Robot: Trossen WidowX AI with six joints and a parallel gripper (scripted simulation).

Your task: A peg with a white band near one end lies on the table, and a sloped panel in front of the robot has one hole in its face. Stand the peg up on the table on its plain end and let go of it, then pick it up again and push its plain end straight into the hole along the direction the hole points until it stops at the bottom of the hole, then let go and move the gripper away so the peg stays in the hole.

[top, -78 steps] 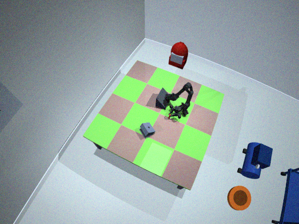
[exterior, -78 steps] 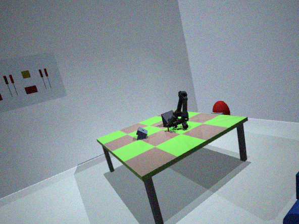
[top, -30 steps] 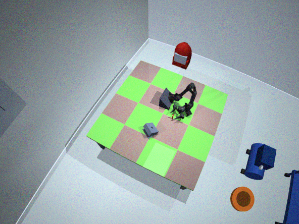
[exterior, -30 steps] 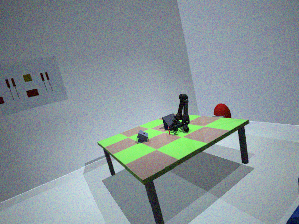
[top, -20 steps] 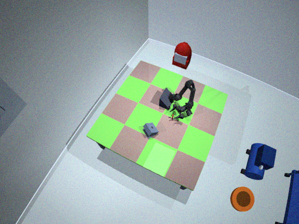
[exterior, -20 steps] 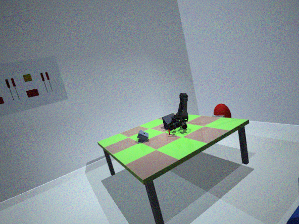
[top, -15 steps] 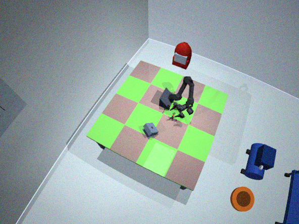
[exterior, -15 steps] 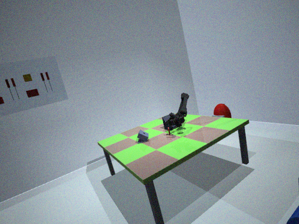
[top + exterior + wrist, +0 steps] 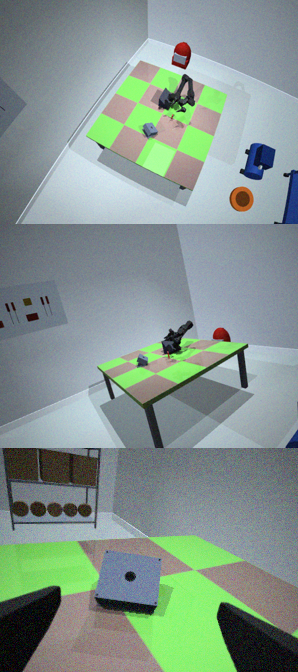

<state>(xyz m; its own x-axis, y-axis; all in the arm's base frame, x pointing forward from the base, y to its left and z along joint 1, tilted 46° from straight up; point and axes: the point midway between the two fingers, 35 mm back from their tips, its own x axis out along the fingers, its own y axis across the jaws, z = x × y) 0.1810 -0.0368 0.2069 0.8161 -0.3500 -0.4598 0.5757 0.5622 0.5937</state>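
The red peg [image 9: 172, 116] [image 9: 168, 354] stands upright on the table and is out of the wrist view; its white band is too small to make out. The grey sloped panel block [image 9: 150, 129] [image 9: 142, 359] [image 9: 129, 579] stands beyond the peg, with one dark round hole [image 9: 130, 576] in its tilted face. My gripper [image 9: 171, 109] [image 9: 141, 602] is open and empty, on the robot's side of the peg and apart from it. In the exterior view the fingers are hard to tell from the dark arm and block.
A dark angular block [image 9: 164, 98] [image 9: 169, 347] stands on the checkered table [image 9: 126, 149] [image 9: 181, 373], close beside the arm and gripper. A shelf rack [image 9: 52, 483] shows behind the table. A red object [image 9: 181, 54] [image 9: 221, 334] is off the table behind the arm.
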